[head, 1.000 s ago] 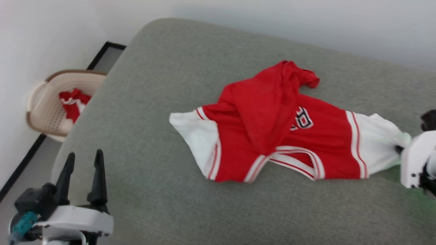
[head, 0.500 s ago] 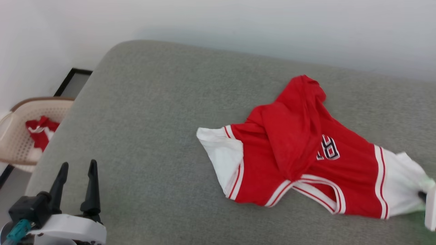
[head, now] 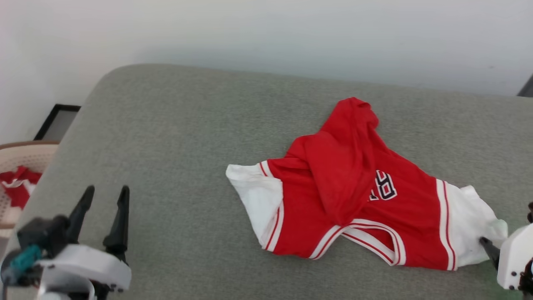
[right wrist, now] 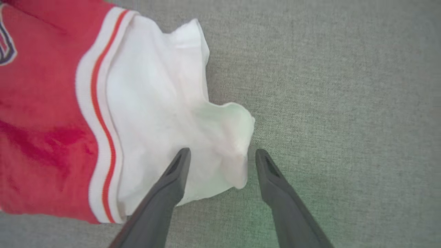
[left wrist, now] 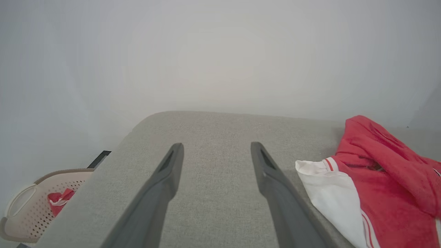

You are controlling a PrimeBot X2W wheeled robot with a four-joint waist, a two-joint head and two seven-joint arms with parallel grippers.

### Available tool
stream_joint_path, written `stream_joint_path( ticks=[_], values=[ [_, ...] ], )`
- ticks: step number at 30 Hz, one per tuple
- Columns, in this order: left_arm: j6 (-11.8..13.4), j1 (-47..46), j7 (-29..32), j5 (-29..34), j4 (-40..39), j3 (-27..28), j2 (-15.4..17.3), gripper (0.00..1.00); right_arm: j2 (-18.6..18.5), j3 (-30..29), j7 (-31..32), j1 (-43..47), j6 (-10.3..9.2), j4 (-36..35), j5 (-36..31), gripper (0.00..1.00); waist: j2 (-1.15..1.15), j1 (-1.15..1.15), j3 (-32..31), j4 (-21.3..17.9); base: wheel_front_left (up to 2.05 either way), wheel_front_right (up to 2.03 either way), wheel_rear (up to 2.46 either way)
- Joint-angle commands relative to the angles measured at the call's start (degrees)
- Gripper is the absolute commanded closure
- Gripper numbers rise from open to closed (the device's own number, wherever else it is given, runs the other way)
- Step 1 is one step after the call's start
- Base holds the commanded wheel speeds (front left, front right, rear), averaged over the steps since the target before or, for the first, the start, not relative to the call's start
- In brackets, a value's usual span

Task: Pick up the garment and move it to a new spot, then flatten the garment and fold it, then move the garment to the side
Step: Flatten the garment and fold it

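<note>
Garment (head: 354,196) lies crumpled on the grey cushion (head: 187,125), my right hand (right wrist: 222,151) open astride its white sleeve, left hand (head: 106,190) wide and empty; flattening's on, so next I'd tug the folded-over body straight.

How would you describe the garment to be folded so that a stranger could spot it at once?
Find the big grey cushion. On its right half lies the garment: a crumpled red jersey with white sleeves. Unlike the smaller red-and-white cloth in the beige basket beside the cushion, it bears black-and-white lettering.
</note>
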Motion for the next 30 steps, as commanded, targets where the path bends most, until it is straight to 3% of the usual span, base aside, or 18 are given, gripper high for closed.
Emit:
stream_joint_path(
  ticks=[1,12,21,30],
  values=[
    [-0.80,-1.55,1.36,-0.60,-0.57,-0.21,0.88,0.00,0.25,-0.45,-0.84,-0.61,-0.10,-1.05,-0.35,0.00,0.00,0.00,-0.14,-1.36,0.00,0.00,0.00],
    [-5.50,-11.95,17.32,-3.60,-1.00,-4.98,5.17,0.00,2.73,-2.35,-7.38,0.02,-0.10,-8.72,-3.81,0.00,0.00,0.00,-0.55,-6.43,0.00,0.00,0.00],
    [-8.19,-20.49,33.32,-7.47,2.36,-11.76,4.72,0.00,6.94,-3.51,-21.44,1.14,-0.10,-14.56,-10.30,0.00,0.00,0.00,-0.28,-11.29,0.00,0.00,0.00],
    [-9.16,-23.86,42.65,-10.12,6.49,-16.91,2.91,0.00,11.47,-4.61,-31.27,2.31,-0.10,-17.21,-15.42,0.00,0.00,0.00,1.58,-15.14,0.00,0.00,0.00]
  ],
)
